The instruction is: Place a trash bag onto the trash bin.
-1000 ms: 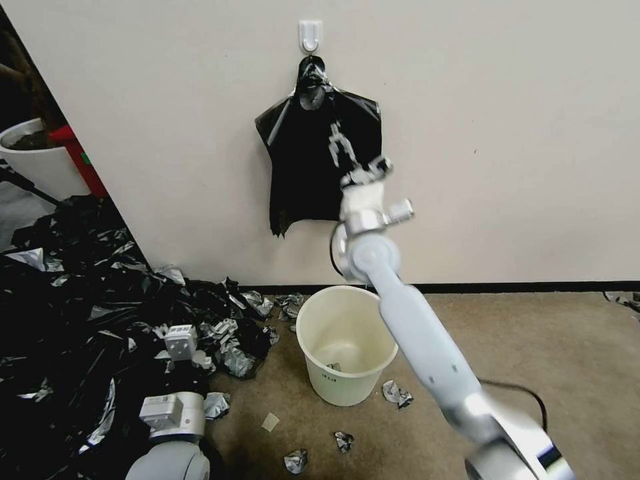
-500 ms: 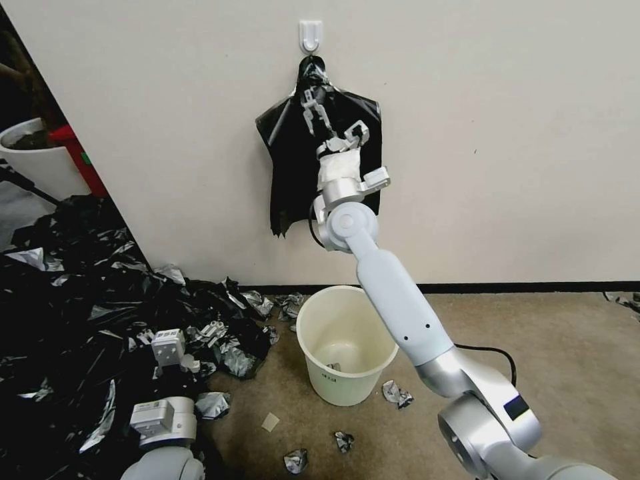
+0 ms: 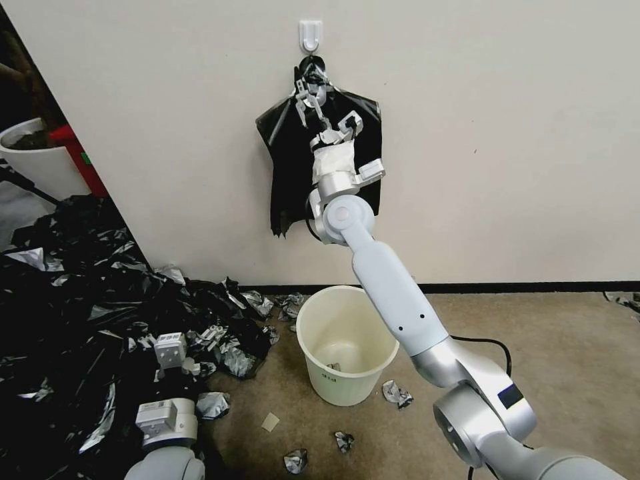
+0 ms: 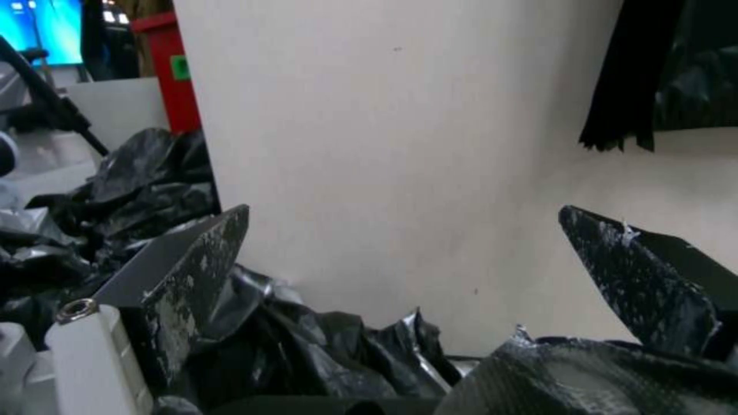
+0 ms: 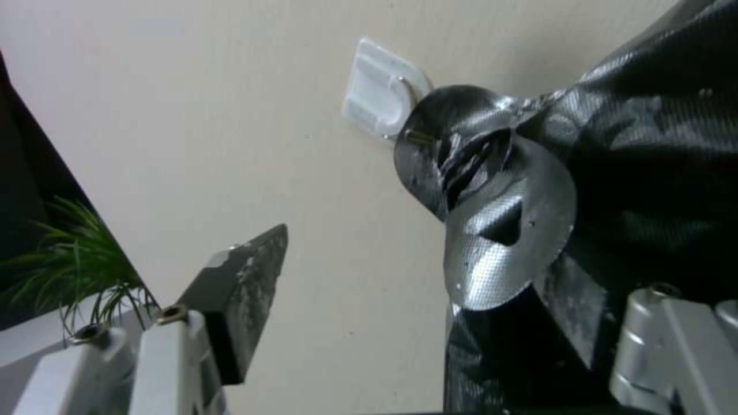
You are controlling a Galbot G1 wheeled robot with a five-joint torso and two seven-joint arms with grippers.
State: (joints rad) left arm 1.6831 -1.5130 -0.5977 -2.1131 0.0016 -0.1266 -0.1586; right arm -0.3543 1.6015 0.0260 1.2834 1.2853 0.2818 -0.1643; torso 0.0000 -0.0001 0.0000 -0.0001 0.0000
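Right pincer (image 3: 312, 95) raised high against the wall, jaws spread wide, one finger (image 5: 244, 288) on the bare-wall side, the other against the hanging black bags (image 3: 293, 153), gripping nothing; knotted top (image 5: 481, 190) sits between the jaws, just below the hook (image 3: 311, 35). One white hook, one sheaf of bags hung flat from it; how many bags are in the sheaf can't be told. Right arm covers the sheaf's middle.

Left pincer (image 4: 407, 271) low over the heap of black plastic (image 3: 73, 300) on the robot's left, jaws wide apart, empty, both fingertips flecked with pale bits.

One trash bin (image 3: 347, 373), cream-white, upright on the carpet by the wall below the hook, small label on its side. No bag on its rim. Inside: one small crumpled scrap at the bottom; arm hides part of the rim on the right side.

A single loose trash bag can't be picked out from the heap. About four crumpled silvery scraps (image 3: 396, 393) on the carpet around the bin, plus one small pale flat piece (image 3: 270, 421).

One white pot with soil (image 3: 33, 157) far left, cut off by the frame edge, red object behind it partly hidden.
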